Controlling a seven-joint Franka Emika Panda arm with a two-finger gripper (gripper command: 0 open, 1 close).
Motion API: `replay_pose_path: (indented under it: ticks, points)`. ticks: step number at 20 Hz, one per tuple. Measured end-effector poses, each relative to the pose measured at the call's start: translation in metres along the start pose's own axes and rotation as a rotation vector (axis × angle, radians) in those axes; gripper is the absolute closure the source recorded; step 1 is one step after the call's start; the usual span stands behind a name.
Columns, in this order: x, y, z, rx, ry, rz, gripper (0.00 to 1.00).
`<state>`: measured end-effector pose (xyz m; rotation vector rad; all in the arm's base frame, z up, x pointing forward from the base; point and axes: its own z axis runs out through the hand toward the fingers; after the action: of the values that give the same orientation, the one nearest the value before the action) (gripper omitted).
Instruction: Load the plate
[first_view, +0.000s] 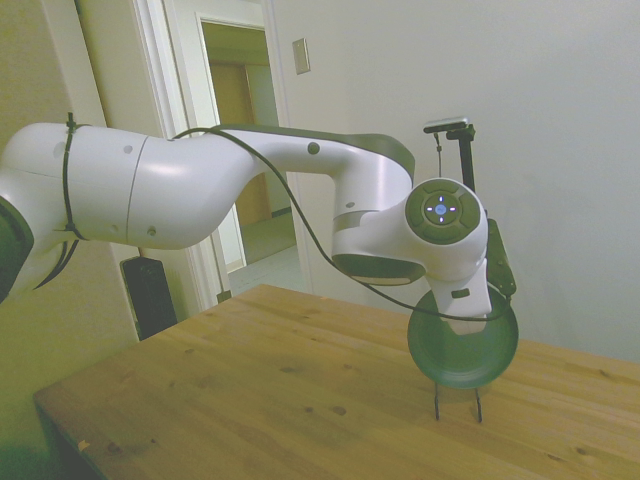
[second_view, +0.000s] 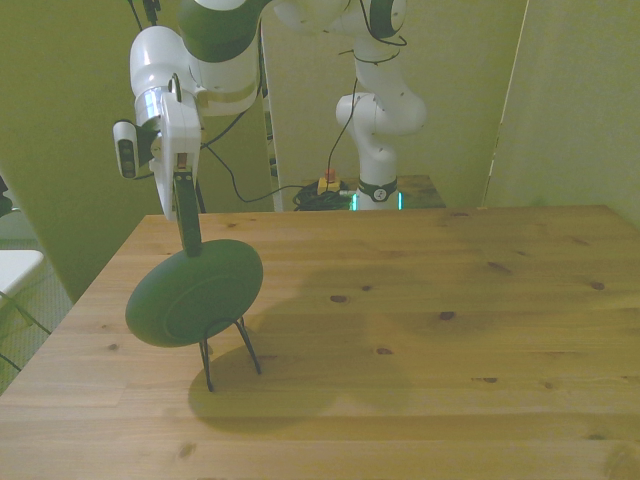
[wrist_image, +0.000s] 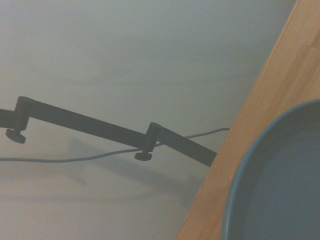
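Note:
The dark green plate (second_view: 195, 295) stands on edge, its lower part between the thin black wire rack's (second_view: 228, 352) prongs near the front view's left side of the table. My gripper (second_view: 189, 245) comes down from above and is shut on the plate's top rim. In the side view the plate (first_view: 462, 348) hangs under the wrist, with the rack's two legs (first_view: 457, 403) showing on the wood just below it and the gripper (first_view: 470, 315) at its upper edge. Close up, the wrist view shows part of the plate (wrist_image: 280, 190) beside the table's edge.
The wooden table (second_view: 420, 330) stretches wide toward the front view's right. The base of my white robot arm (second_view: 380, 110) stands behind the table's far edge. Close to the rack is the table's side edge (wrist_image: 250, 125).

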<state>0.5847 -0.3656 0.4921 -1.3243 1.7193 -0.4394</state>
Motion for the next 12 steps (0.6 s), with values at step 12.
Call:
replay_pose_path:
  ticks: [12]
  points:
    - [0.002, 0.013, 0.013, -0.001, 0.013, -0.021, 1.0]
